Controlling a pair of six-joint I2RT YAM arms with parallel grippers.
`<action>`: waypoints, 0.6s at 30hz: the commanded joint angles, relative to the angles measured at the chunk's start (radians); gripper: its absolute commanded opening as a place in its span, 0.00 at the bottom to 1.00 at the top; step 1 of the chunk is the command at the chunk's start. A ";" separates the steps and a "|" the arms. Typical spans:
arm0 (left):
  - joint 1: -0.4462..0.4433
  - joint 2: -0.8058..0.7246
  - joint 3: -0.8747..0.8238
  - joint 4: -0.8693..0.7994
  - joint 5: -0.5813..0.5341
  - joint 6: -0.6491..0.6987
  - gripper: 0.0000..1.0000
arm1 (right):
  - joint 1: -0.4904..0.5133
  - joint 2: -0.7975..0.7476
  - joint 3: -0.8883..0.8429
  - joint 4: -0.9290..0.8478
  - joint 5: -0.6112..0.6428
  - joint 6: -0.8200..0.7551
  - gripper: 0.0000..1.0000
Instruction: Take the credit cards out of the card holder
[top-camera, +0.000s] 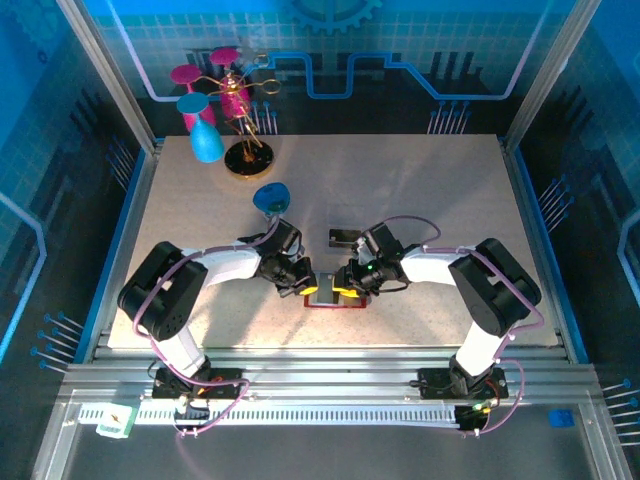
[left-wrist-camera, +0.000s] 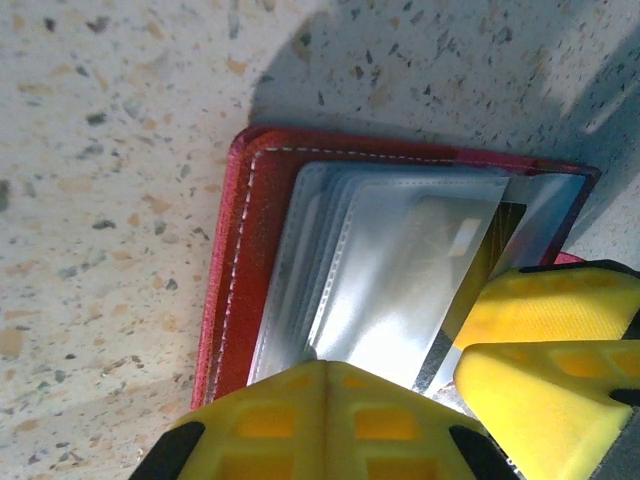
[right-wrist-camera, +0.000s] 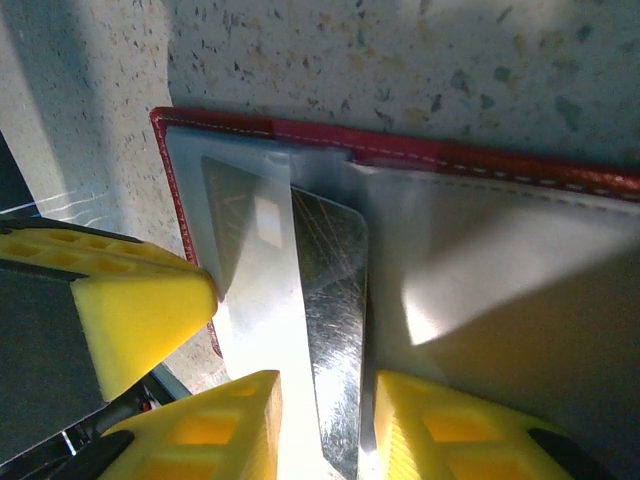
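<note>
Speckled table (top-camera: 400, 200) is seen under the open red card holder (left-wrist-camera: 235, 270), laid directly beneath both hands. The left hand (left-wrist-camera: 322, 390) is closed tight against the clear sleeves (left-wrist-camera: 400, 260). A silvery credit card (right-wrist-camera: 335, 300) is flanked by the narrowly parted right hand (right-wrist-camera: 325, 405), grip uncertain.

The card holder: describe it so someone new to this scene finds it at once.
Start at the speckled table, near its front edge, where the left claw and right claw meet. The card holder lies open flat beneath them. It is the only red thing there, white-stitched with clear sleeves, unlike the blue cup farther back.
</note>
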 joint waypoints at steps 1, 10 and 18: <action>0.007 0.035 0.004 -0.040 -0.006 0.021 0.05 | -0.007 0.015 -0.012 0.020 -0.019 0.015 0.29; 0.007 0.049 0.006 -0.054 -0.002 0.028 0.05 | -0.011 -0.029 -0.016 0.031 -0.018 0.029 0.22; 0.006 0.057 0.015 -0.068 -0.003 0.035 0.05 | -0.020 -0.037 -0.017 0.034 -0.017 0.028 0.15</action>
